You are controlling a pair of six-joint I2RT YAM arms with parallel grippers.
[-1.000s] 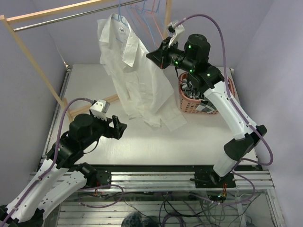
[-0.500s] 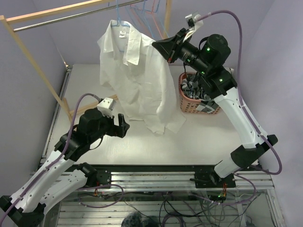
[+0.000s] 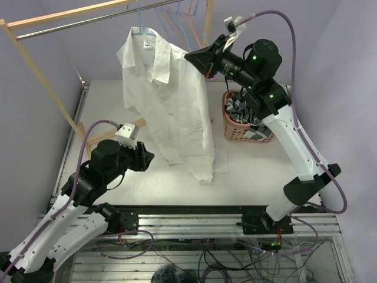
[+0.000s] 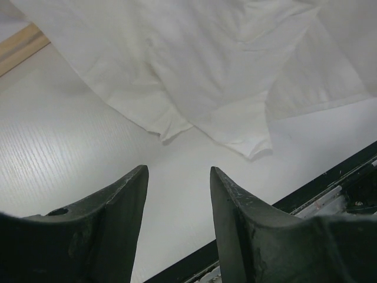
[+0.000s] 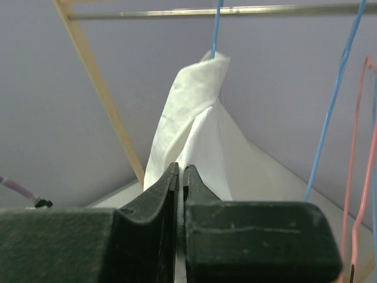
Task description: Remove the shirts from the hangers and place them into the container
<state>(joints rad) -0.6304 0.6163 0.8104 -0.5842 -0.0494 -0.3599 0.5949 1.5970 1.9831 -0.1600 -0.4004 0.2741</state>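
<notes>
A plain white shirt (image 3: 171,94) hangs from a light blue hanger (image 3: 139,25) on the rail, its hem reaching down to the table. My right gripper (image 3: 191,59) is shut on the shirt's shoulder edge; in the right wrist view the white cloth (image 5: 194,118) runs into the closed jaws of the gripper (image 5: 180,172). My left gripper (image 3: 147,158) is low over the table, left of the hem, open and empty. In the left wrist view the hem (image 4: 206,71) lies just beyond the left gripper (image 4: 177,177). The pink container (image 3: 228,128) holds a checked shirt (image 3: 240,113).
Empty blue and pink hangers (image 3: 179,15) hang on the rail (image 3: 88,20) right of the shirt, also seen as a blue hanger (image 5: 336,100) and a pink hanger (image 5: 359,177). The rack's wooden post (image 3: 41,73) stands at the left. The table's front rail (image 4: 330,188) is close.
The right gripper, holding the shirt, rose and the shirt now hangs straighter with its hem drawn in. The left gripper's fingers have narrowed.
</notes>
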